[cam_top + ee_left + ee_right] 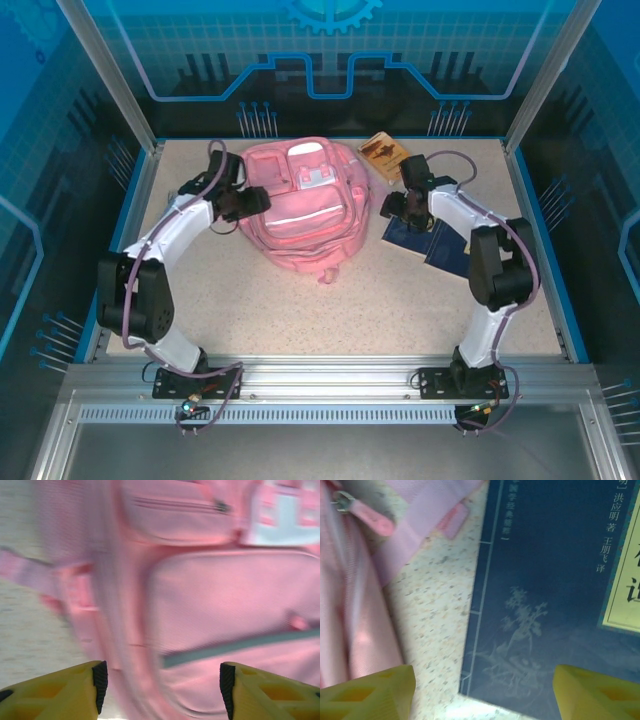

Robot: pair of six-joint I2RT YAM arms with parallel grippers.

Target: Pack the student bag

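Find the pink backpack [300, 210] lying flat, front pockets up, at the back middle of the desk [300, 320], between the two arms. Note the left fingers [256, 203] just beside its left flank and the right fingers [392, 209] just off its right flank, above the near corner of a dark blue book [412, 240]. See both pairs spread open and holding nothing.

Judge the step in hand as getting that book up and into the bag. On the right, come down squarely over the book's free edge next to the bag. Work one finger under that edge rather than pinching from above, given the little purchase on a thin, flat cover. Keep clear of the pink strap [420, 527] and the zip pull [342, 502] lying close by, or risk dragging the bag along. On the left, take the soft fabric near the opening and lift it to make a mouth; expect sagging and sliding. Cannot tell from here whether the main zip is undone, so settle that first. Mind the brown book [383, 155] at the back right, near the bag's upper corner.

Count on a pale, speckled, hard and flat top, probably slick enough for a pushed book to slide instead of tipping up. Use the raised blue rim [548, 270] as the limit of reach. Beyond it, see metal posts [110, 75] and blue patterned panels [330, 50] closing in the space.
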